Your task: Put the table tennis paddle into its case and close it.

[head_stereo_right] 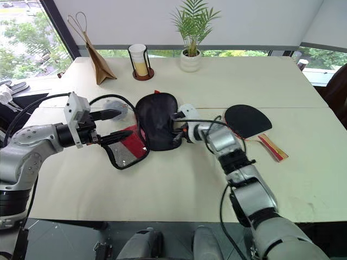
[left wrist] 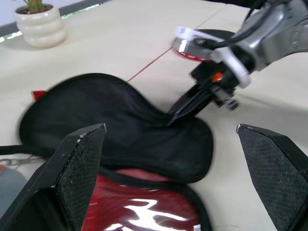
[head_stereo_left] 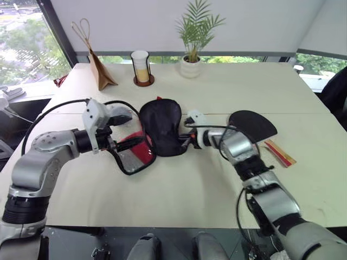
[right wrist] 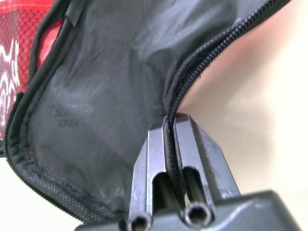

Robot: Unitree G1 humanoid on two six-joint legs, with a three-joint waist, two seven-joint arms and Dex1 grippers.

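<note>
Two robot arms reach over a pale table (head_stereo_left: 179, 184) toward an unzipped case (head_stereo_left: 161, 125) lying open near the middle. One half of the case shows its black lining; the other half, red with a mesh pocket, lies nearer the left arm.

The right gripper (right wrist: 169, 126) has its two fingers pressed together on the zipper edge of the black half, the fabric pinched between them. The left gripper (head_stereo_left: 130, 142) rests at the red half with its fingers (left wrist: 79, 168) spread wide, holding nothing.

The paddle (head_stereo_right: 248, 121) lies flat on the table beyond the right arm, well apart from the case, its dark round face up and its striped wooden handle pointing toward the near right edge.

Along the far side stand a brown paper bag (head_stereo_left: 100, 70), a cup in a black holder (head_stereo_left: 141, 67), and a potted plant (head_stereo_left: 192, 38).
</note>
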